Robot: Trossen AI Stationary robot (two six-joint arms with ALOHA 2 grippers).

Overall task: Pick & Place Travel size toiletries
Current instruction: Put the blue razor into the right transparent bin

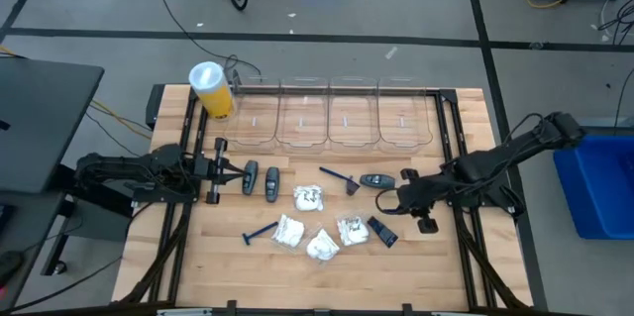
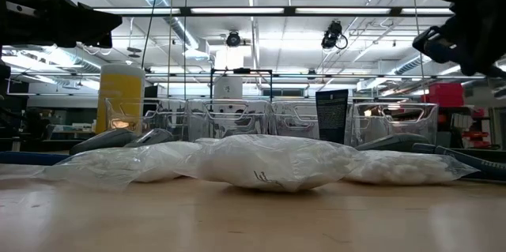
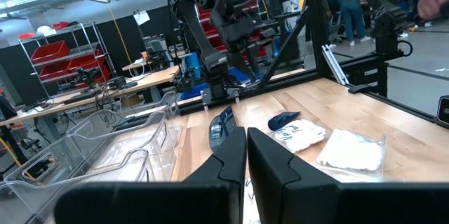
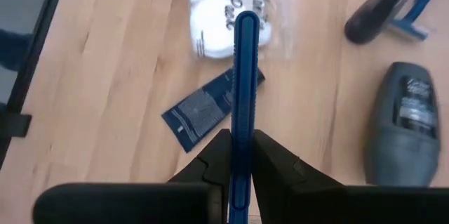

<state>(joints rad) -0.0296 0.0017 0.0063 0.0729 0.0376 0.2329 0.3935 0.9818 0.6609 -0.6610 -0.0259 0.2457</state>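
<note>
Blue razor handle (image 4: 244, 104) is pinched between the right hand's (image 4: 238, 155) fingers, sticking straight out ahead of them, so that hand is clenched on a razor and hovering over the counter (image 1: 436, 257) near its right edge. Below it I can see a dark rectangular sachet (image 4: 210, 107), a white packet (image 4: 226, 15), a grey oval deodorant-looking piece (image 4: 407, 124) and another razor (image 4: 398, 8). My guess is the step in hand is carrying this razor over to one of the clear bins (image 1: 305, 116) lined up along the far edge. To do it well: keep the grip firm since the handle is thin and can pivot, lift enough to clear the bin wall, then let go low inside so it doesn't bounce out. The left hand (image 3: 245, 155) is clenched on nothing, parked near the left edge, pointing across the counter. Count from the overhead view: three razors total (one held, one near the middle (image 1: 338, 177), one toward the near edge (image 1: 262, 232)), four white packets, three grey oval pieces, one dark sachet, four clear bins. There's also a yellow cylinder (image 1: 212, 91) with a white lid by the far-left corner, which isn't part of the set.
</note>
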